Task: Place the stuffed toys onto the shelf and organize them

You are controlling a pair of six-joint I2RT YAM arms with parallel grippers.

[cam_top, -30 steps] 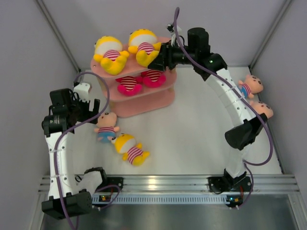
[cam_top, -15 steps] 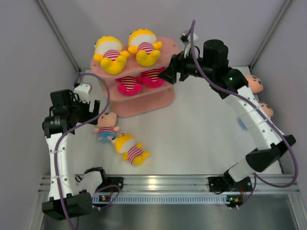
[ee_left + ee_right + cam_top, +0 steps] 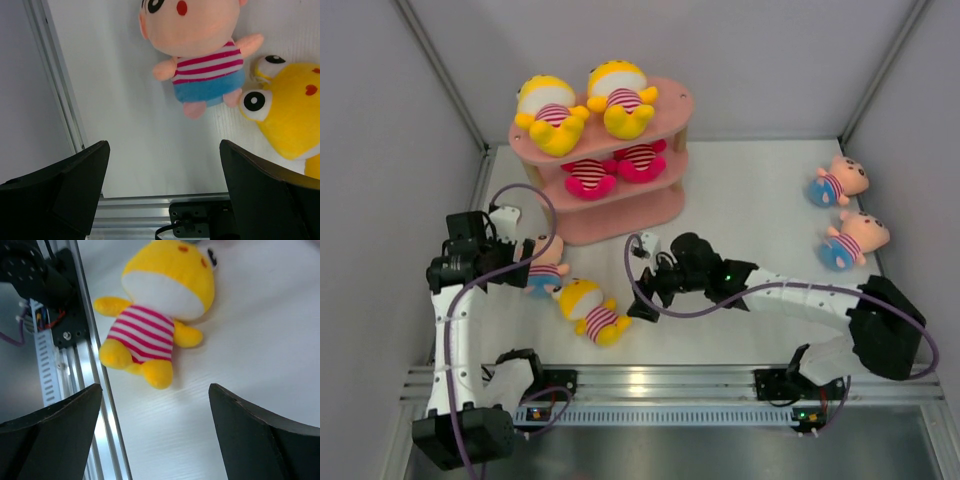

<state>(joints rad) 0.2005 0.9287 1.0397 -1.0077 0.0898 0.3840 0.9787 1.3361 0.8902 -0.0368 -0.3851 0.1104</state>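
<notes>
Swung down from the shelf [image 3: 650, 215], the right arm now sits low over the white counter [image 3: 750, 200].
Left pincer [image 3: 162, 150] spread, empty, above a peach-headed doll [image 3: 200, 55]; a yellow doll [image 3: 160, 305] lies beside it. Shelf: two yellow dolls [image 3: 552, 115] on top, two red ones [image 3: 590, 175] below. Right pincer [image 3: 155, 395] spread, empty, by the yellow doll. Two peach-headed dolls [image 3: 840, 185] far right.

Left gripper [image 3: 162, 146] and right gripper [image 3: 155, 388] hover, jaws spread.
</notes>
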